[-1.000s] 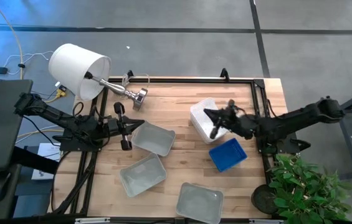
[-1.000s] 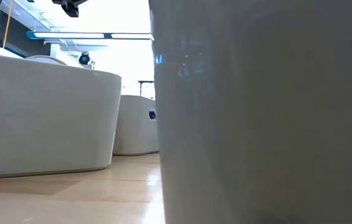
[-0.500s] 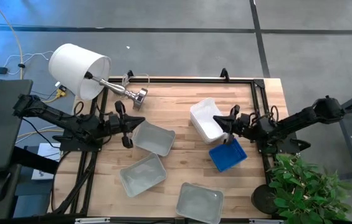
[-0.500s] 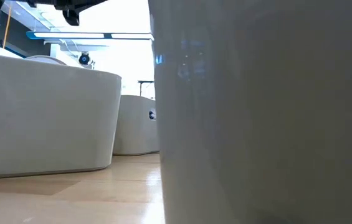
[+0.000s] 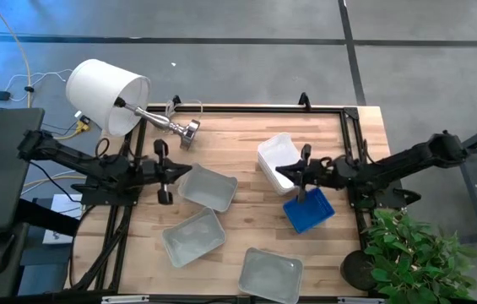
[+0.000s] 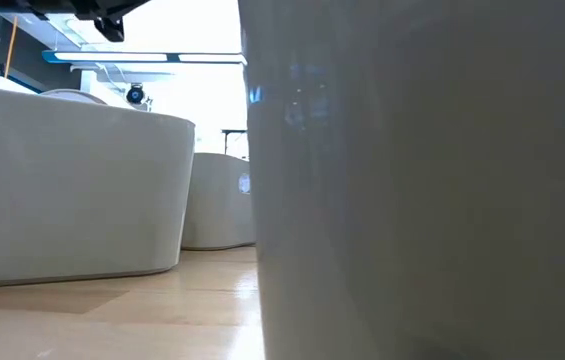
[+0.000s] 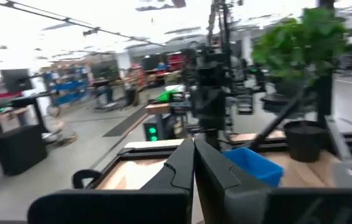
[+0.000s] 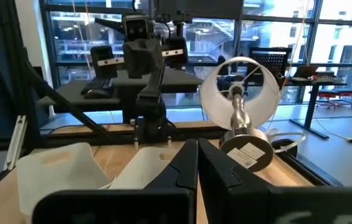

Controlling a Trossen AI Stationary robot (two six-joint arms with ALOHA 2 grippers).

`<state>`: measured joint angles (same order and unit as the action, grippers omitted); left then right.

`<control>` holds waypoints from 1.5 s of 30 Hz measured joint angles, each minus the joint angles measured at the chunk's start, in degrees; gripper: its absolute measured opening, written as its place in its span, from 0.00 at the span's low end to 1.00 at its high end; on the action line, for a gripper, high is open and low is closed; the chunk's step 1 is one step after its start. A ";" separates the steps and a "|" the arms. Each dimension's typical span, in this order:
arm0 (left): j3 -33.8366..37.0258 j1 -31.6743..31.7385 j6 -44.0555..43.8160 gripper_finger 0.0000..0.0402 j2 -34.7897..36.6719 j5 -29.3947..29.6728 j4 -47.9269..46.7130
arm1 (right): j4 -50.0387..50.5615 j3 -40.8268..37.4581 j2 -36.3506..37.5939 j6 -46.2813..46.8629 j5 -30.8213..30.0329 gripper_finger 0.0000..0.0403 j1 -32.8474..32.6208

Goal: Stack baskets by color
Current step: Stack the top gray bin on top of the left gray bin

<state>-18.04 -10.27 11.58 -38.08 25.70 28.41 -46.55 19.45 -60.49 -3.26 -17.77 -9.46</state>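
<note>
White baskets (image 5: 278, 160) look stacked at right, beside a blue basket; 3 grey baskets (image 5: 208, 187) lie apart. Left gripper (image 5: 164, 170) and right gripper (image 5: 300, 171) are clenched, empty.

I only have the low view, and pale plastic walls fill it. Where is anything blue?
Observer: From above, a blue rectangular plastic basket sits on the right side of the wooden table, beside the white rectangular plastic baskets.
Operator: Is the right claw holding anything?
Observer: No, the right claw is shut and empty, above where blue and white meet.
Operator: And the left claw?
Observer: The left claw is shut as well, beside the nearest pale grey rectangular plastic basket; three of those lie apart, unstacked.
</note>
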 joint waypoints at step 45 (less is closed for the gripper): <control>-0.04 -0.87 -3.49 0.07 3.97 0.57 -5.91 | 4.84 0.76 0.00 3.44 1.71 0.00 3.11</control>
<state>-18.08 -11.14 8.09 -34.11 26.26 22.50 -41.71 20.21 -60.49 0.18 -16.05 -6.35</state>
